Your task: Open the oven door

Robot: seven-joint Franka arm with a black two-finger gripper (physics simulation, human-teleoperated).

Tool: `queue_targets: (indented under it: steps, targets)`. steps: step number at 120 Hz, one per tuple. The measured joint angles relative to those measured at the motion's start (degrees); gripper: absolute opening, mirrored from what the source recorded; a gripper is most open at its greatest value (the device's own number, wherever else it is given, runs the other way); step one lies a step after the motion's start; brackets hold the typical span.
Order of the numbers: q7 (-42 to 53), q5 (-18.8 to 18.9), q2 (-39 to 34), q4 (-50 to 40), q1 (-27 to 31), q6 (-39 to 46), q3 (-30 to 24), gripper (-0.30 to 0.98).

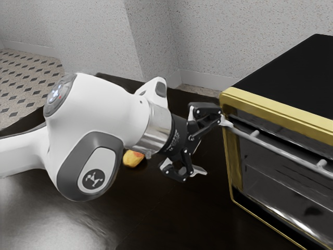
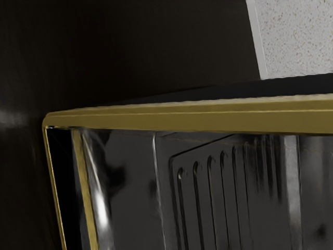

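Note:
My gripper [image 1: 210,147] is open at the front left corner of the oven in the exterior view, its fingertips wide apart with nothing held between them. The upper fingertip is beside the near end of the silver bar handle [image 1: 289,151]; whether they touch I cannot tell. The oven [image 1: 281,112] has a gold frame and a black top. Its dark glass door [image 1: 276,179] stands upright below the top edge; I cannot tell if it is slightly ajar. In the wrist view, the gold frame [image 2: 182,119] crosses above the glass front [image 2: 132,182], with dark rack-like bars behind it.
A yellow-orange object [image 1: 133,159] lies on the dark table [image 1: 171,219], partly behind the arm. A speckled wall [image 1: 208,41] rises behind the table and oven. The oven's gold side edge [image 1: 229,166] is close to my gripper.

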Motion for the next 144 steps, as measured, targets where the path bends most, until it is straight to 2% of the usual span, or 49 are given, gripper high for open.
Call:
queue_targets:
  steps: [7, 26, 32, 38, 46, 55, 63, 68, 70, 72, 76, 83, 87, 90, 97, 107, 120, 144]
  targets:
    - [-0.1, -0.2, -2.1, -2.3, 0.6, -0.1, 0.0, 0.68]
    - [-0.3, -3.7, -7.7, -10.0, 1.1, 0.9, -0.7, 0.69]
    - [-0.4, -5.3, -10.9, -13.6, 3.8, 1.5, -3.7, 0.69]
    - [-0.4, -9.2, -17.2, -18.8, 9.3, 1.9, -9.9, 0.69]
    - [-0.2, -16.6, -27.0, -24.9, 16.0, 2.2, -17.7, 0.69]
    - [0.6, -28.1, -42.6, -29.5, 25.8, -0.3, -28.7, 0.68]
    - [1.9, -36.9, -50.6, -31.4, 30.8, -2.9, -33.7, 0.68]
    - [3.0, -39.1, -51.2, -31.4, 32.2, -4.3, -35.0, 0.68]
    - [3.6, -38.2, -50.2, -30.6, 32.6, -4.8, -34.0, 0.68]
    - [4.2, -35.6, -48.2, -28.5, 32.8, -5.8, -31.4, 0.68]
    - [5.4, -25.3, -38.9, -13.4, 33.0, -11.4, -25.4, 0.68]
    - [7.3, -7.7, -19.0, 18.3, 33.5, -25.5, -19.3, 0.68]
    - [8.3, -0.8, -11.6, 27.9, 33.6, -32.7, -14.9, 0.68]
    - [9.0, 1.7, -7.1, 31.8, 33.9, -37.3, -10.6, 0.68]
    - [10.5, 4.0, -1.6, 33.0, 35.3, -45.9, -4.5, 0.68]
    - [12.4, 5.8, 0.2, 29.3, 35.4, -54.2, -2.1, 0.69]
    - [14.6, 7.2, 0.2, 25.9, 34.6, -60.7, -1.9, 0.69]
    - [17.7, 8.1, -0.5, 23.8, 34.1, -66.1, -6.4, 0.69]
